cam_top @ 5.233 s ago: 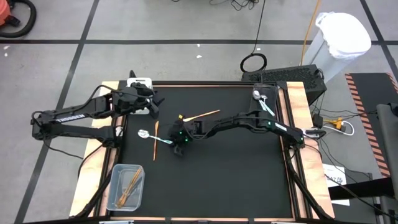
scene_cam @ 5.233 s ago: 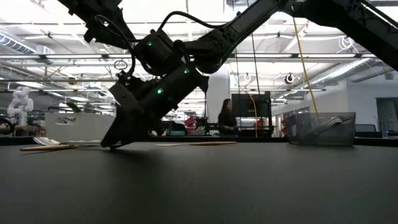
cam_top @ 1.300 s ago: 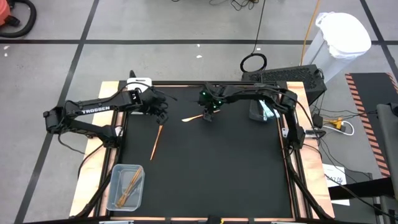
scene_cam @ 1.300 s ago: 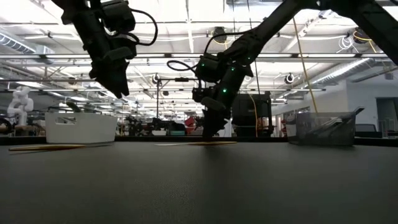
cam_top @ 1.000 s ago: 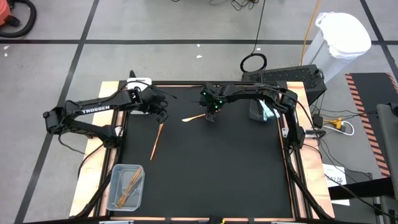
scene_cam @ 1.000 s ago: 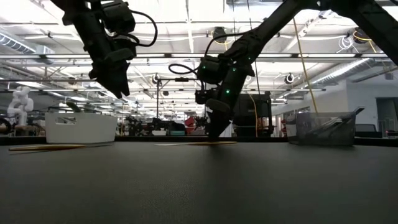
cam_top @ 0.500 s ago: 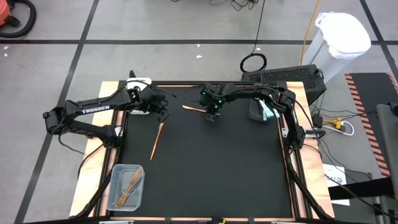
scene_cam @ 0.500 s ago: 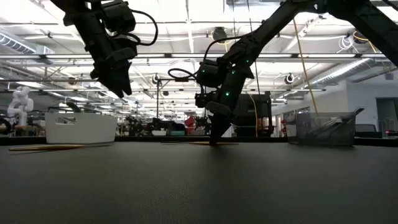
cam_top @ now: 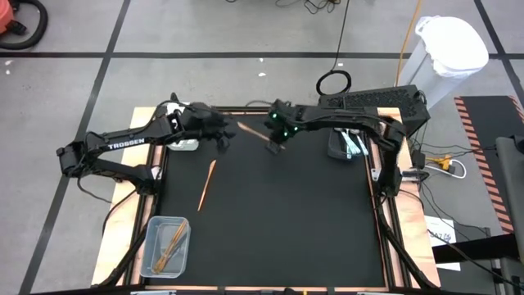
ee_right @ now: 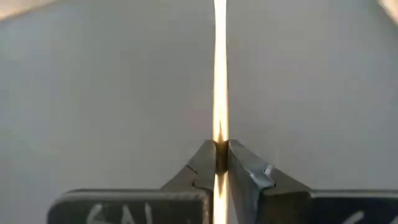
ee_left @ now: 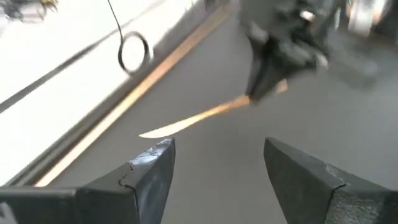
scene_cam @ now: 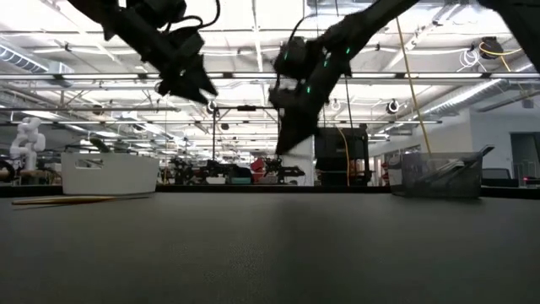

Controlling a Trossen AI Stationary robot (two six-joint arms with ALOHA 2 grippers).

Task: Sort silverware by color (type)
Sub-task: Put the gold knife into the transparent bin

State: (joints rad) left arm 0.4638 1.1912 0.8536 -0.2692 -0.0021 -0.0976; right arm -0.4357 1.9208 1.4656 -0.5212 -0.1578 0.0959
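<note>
The right gripper (cam_top: 276,147) has its jaws pinched tight on a thin orange utensil (cam_top: 252,134), holding it lifted off the black counter (cam_top: 286,221) near the 12 o'clock edge. In the right wrist view the orange utensil (ee_right: 219,74) runs straight out from between the closed jaws. The left gripper (cam_top: 221,139) hangs just at 9 o'clock of it, jaws spread wide and empty, aimed at the utensil's free end (ee_left: 186,119).

The step in hand looks like a handover or carry of this orange piece. A second orange utensil (cam_top: 205,185) lies flat on the counter toward 9 o'clock. A clear bin (cam_top: 164,243) at 7 o'clock already holds orange pieces, so the next move probably calls for getting this 1 there, either by the left jaws closing on the free end first or by a direct carry.
</note>
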